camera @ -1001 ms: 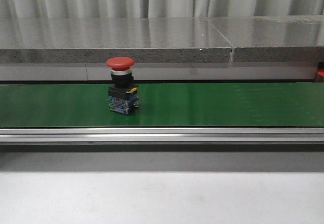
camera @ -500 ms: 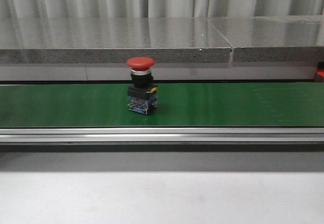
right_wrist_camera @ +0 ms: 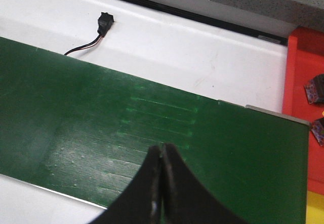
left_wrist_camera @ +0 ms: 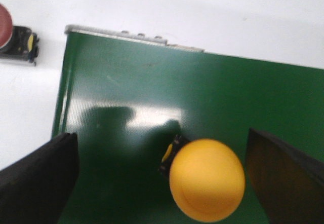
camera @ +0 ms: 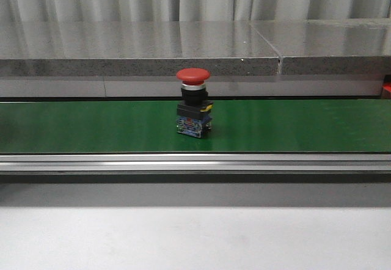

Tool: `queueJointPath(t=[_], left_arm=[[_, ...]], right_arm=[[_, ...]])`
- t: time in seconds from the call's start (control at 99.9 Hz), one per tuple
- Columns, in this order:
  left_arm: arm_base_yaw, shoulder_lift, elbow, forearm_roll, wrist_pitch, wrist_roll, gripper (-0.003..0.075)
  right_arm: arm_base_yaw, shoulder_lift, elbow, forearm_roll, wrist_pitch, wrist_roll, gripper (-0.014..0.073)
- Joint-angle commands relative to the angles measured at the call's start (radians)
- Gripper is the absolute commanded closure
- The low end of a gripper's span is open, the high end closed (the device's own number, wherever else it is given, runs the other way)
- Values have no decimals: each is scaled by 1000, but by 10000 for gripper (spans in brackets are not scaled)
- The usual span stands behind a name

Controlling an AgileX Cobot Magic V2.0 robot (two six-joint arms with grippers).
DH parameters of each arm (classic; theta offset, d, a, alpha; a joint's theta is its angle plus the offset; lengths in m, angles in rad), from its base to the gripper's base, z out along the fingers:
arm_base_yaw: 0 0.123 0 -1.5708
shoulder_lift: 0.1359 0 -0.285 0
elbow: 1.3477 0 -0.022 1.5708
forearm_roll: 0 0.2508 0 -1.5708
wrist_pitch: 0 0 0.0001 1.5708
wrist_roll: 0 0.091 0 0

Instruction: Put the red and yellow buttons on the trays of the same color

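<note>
Red button [camera: 193, 102] standing upright mid green belt [camera: 293, 126], nothing gripping it; second red button [left_wrist_camera: 14, 34] lying off belt's end on white surface; yellow button [left_wrist_camera: 206, 178] sitting on belt between wide-spread left gripper [left_wrist_camera: 167, 183] fingers, not yet gripped; right gripper [right_wrist_camera: 161, 193] pinched closed, empty, hanging over belt near red tray [right_wrist_camera: 302, 77]; sorting looking barely underway, all three buttons awaiting trays.
</note>
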Motion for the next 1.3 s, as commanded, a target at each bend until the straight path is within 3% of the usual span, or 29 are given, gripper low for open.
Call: queueJointPath(t=[0.0,0.23,0.45,0.63,0.91,1.081,1.191,1.291], left_arm=[[-6,-59,-53,-127,-27,71,72],[-6,-117,-59,-362,-18,227,73],[-7,-220,-59,-366,-18,287,80],[-67,-356,-21,-364,-53,358,80],[-234,-662,289,-346,-348,374,81],[-256,-842,507,-343,-457,374,87],[-250,-942,620,-343,-474,374,150],[-250,-1001,692,-343,-474,374,274]], right_arm=[[-1,-20,-25,0,-56,-8,662],[-1,-20,-25,0,-56,-8,662],[-1,-20,-25,0,-56,-8,662],[-1,-20,-25,0,-56,-8,662],[-1,-20,-25,0,-56,-8,662],[-1,-20,-25,0,-56,-8,662],[-1,-20,-25,0,-56,-8,662],[-1,-20,-25,0,-56,-8,662]])
